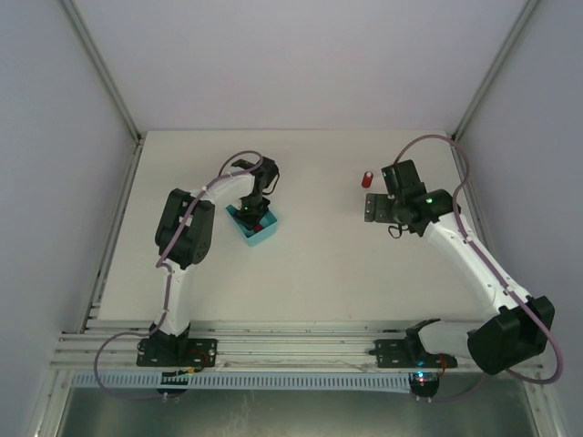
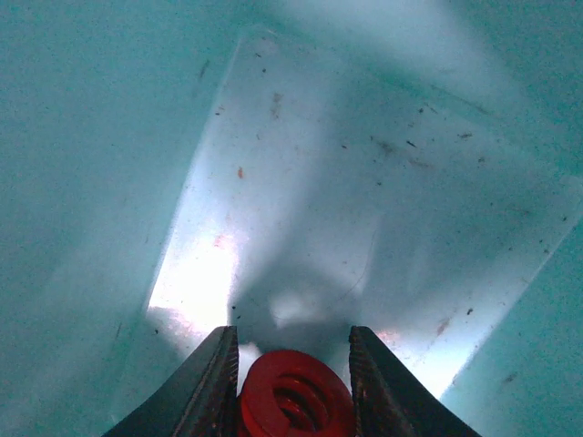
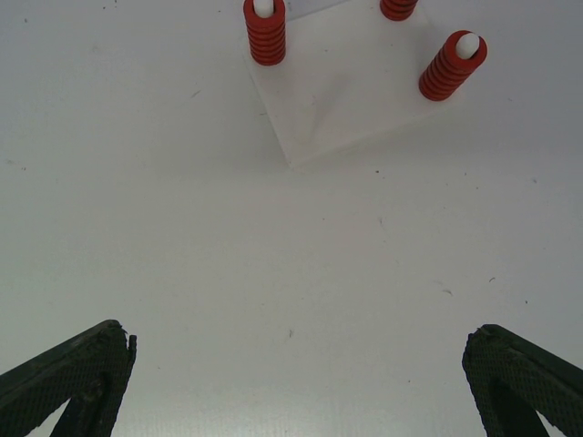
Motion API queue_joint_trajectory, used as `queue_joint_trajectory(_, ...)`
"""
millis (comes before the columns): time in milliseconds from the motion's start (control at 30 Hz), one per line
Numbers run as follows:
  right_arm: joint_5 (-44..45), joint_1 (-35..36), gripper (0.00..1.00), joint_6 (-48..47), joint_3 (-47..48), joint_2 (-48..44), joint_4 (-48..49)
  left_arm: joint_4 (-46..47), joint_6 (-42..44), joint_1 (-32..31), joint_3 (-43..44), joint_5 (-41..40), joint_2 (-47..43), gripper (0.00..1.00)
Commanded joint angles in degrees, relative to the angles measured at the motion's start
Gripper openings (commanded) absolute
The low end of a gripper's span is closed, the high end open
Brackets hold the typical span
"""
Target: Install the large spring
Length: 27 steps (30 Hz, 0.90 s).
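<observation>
Blue bin [image 1: 248,234] containing one red spring [image 2: 294,398], with the left gripper's part-open fingers around it. Right gripper [image 3: 297,346], well apart from the bin, fingers spread wide.

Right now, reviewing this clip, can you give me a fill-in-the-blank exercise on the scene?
The left gripper reaches into a teal bin, fingers part open around a ____ spring.
The right gripper hangs ____ over the table.
On the white plate, ____ mounted springs show.
Missing: red; open; three.

Four red springs [image 3: 264,32] [image 3: 453,66] [image 3: 398,7] [image 2: 293,396], one bin [image 1: 253,235], one plate [image 3: 346,86]
</observation>
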Motion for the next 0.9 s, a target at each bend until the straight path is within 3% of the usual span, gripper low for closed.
queue_joint_trajectory(0, 0.6, 0.5, 1.00, 0.3, 0.4, -0.9, -1.1, -1.5, 0.8, 0.0, 0.6, -2.7, -0.4, 0.32)
queue_joint_trajectory(400, 0.1, 0.7, 1.00, 1.5, 0.3, -1.6, -1.2, -0.8, 2.0, 2.3, 1.0, -6.6, -3.4, 0.27)
queue_joint_trajectory(600, 0.6, 0.8, 1.00, 1.5, 0.0, -2.2, -1.7, -3.3, 5.5, 2.2, 2.6, -2.5, -4.7, 0.40)
queue_joint_trajectory(867, 0.7, 0.8, 1.00, 1.4, -0.5, -2.1, -1.4, -0.3, 25.0, 1.2, 1.5, 0.3, -10.7, 0.46)
